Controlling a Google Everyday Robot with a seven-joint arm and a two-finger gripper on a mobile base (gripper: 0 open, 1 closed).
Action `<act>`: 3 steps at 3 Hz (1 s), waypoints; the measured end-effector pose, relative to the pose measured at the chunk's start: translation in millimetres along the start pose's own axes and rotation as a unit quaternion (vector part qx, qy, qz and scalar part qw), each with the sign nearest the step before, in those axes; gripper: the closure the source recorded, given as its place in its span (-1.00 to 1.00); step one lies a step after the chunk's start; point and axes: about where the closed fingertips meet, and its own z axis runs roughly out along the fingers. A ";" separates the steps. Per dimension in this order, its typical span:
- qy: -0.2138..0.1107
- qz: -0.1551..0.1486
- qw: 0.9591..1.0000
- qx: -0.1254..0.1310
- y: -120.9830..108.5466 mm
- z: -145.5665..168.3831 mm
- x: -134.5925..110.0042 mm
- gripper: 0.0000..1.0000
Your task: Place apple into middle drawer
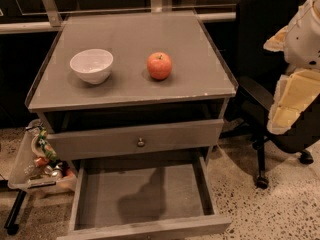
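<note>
The apple, red-orange with a short stem, sits on the grey cabinet top, right of centre. The middle drawer is pulled wide open below the cabinet front, and its flat floor is bare. My gripper, a white and cream-yellow assembly, hangs at the right edge of the view. It is beside the cabinet's right side, off to the right of the apple and apart from it, and it holds nothing that I can see.
A white bowl stands on the top, left of the apple. A closed drawer front with a small round knob sits above the open drawer. A black office chair stands at the right. A clear bin of packets hangs at the left.
</note>
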 end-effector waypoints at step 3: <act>-0.115 0.071 0.991 -0.024 -21.4 37.9 -9.4 -1.00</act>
